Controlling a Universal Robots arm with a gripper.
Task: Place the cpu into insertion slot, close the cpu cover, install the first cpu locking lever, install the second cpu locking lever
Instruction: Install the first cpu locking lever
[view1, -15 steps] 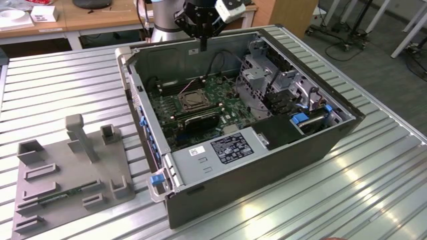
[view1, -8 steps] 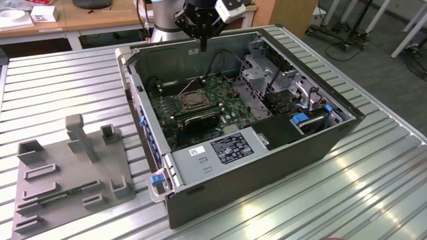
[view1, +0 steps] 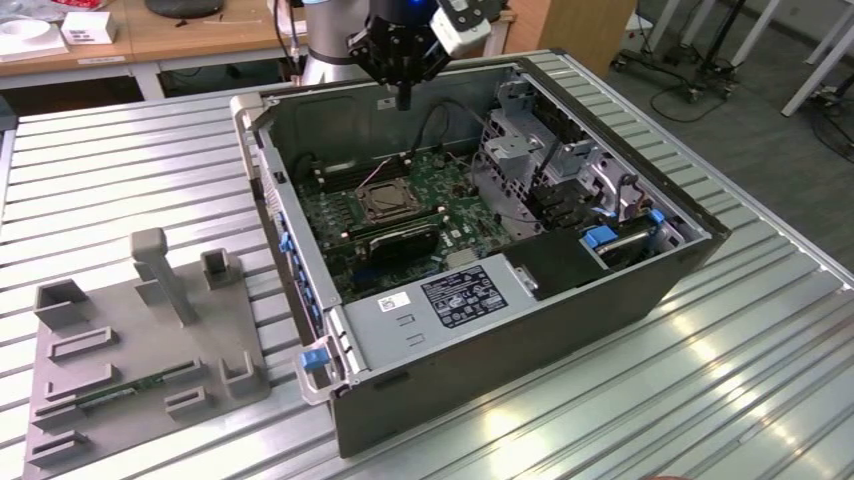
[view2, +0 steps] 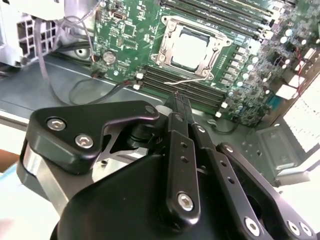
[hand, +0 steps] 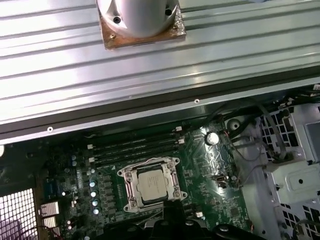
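Item: cpu (view2: 192, 52) (hand: 152, 182). Pale square chip, lying flat inside the insertion slot (view1: 387, 203). Its top face shows plainly in both wrist views; its edges are tucked under metal.

Item: cpu cover (hand: 129, 187). Silvery frame, down flat over the insertion slot, with the chip showing through its cut-out middle. Whether the levers at the slot's sides are latched cannot be made out. A thin pale wire-like piece (view2: 186, 80) lies just beside the slot; what it is cannot be told.

Item: gripper (view1: 403, 98) (view2: 181, 102). Black, hanging above and well apart from the insertion slot. Its fingers are pressed together to one narrow tip, with nothing between them. Its bulk hides the board nearest the second wrist view's camera.

Item: memory slots (hand: 135, 147). Long, narrow and dark, running along either side of the insertion slot.

Item: computer case (view1: 534, 330). Open-sided, enclosing the insertion slot, its near wall cutting off part of the board in the exterior view.

Item: grey fixture tray (view1: 134, 340). Well apart from the insertion slot, toward the exterior view's left, on the ribbed metal table (view1: 747, 400).
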